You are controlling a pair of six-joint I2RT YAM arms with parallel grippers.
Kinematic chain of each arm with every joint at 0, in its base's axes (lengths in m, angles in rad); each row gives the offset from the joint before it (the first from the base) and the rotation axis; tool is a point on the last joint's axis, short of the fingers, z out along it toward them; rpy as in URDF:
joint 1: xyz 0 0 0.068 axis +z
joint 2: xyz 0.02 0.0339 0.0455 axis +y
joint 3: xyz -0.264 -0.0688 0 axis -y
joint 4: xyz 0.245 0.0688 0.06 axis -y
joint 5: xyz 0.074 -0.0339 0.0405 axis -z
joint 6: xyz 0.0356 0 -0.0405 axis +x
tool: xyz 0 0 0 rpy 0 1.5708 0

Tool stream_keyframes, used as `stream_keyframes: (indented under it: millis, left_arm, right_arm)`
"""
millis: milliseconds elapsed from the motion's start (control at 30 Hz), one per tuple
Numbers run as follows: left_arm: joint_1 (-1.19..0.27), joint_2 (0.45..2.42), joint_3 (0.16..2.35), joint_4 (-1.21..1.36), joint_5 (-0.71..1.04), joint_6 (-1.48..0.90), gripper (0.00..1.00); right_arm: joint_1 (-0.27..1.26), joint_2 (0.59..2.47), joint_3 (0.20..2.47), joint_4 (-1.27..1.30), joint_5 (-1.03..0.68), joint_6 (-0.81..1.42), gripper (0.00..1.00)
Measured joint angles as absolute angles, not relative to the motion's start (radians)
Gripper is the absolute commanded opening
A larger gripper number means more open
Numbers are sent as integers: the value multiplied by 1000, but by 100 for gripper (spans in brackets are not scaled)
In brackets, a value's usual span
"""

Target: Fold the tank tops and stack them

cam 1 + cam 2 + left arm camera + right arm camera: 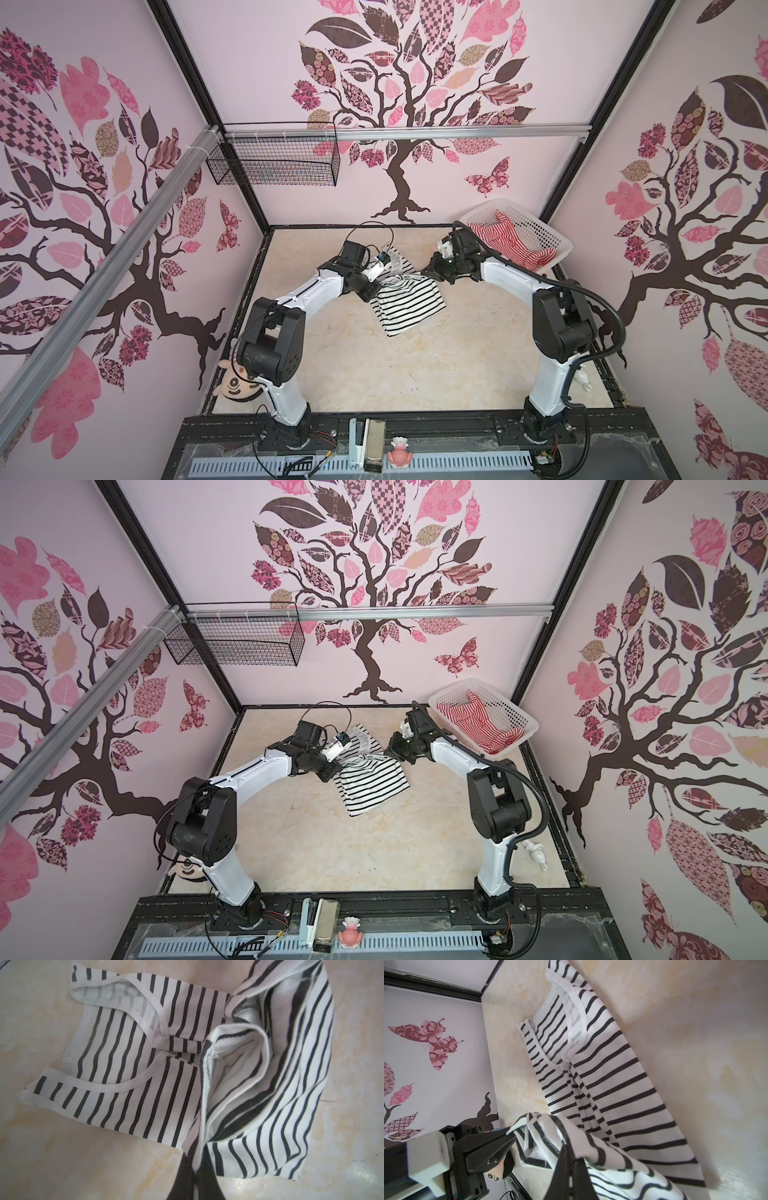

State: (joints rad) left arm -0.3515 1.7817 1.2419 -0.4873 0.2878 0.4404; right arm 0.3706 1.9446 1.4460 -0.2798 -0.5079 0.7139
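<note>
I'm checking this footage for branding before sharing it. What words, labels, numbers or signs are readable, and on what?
No text can be read in any view.
Blue-and-white module on the left arm: any marking is too small to read.
Black-and-white tank top, red-and-white tank top, white basket: no print or tag lettering visible.
Wall decals: pictures only, no lettering.

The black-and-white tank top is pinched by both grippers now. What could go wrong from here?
1. The black-and-white tank top sags bunched between the left gripper and right gripper; laid down so, the fold may crease or land crooked.
2. The right arm lies close to the red-and-white tank top draped at the basket rim; it might snag it.
</note>
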Motion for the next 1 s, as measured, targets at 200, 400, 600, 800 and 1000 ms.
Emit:
stream_keyframes:
  millis: [200, 400, 600, 800, 1000]
  left_arm:
    - [-350, 1837, 1242, -482, 241, 440, 0]
    - [-350, 1867, 1243, -447, 150, 413, 33]
    - [-349, 1880, 1249, -399, 24, 382, 38]
    - [-349, 1775, 1226, -351, 12, 361, 36]
    - [-375, 1760, 1224, -358, 136, 363, 27]
  right_arm:
    - [369, 2103, 1576, -308, -531, 694, 11]
    - [366, 2174, 1671, -344, -545, 666, 39]
    - [361, 2172, 1727, -340, -546, 653, 55]
    - [364, 2092, 1578, -278, -546, 663, 26]
    - [376, 2085, 1518, -265, -547, 668, 10]
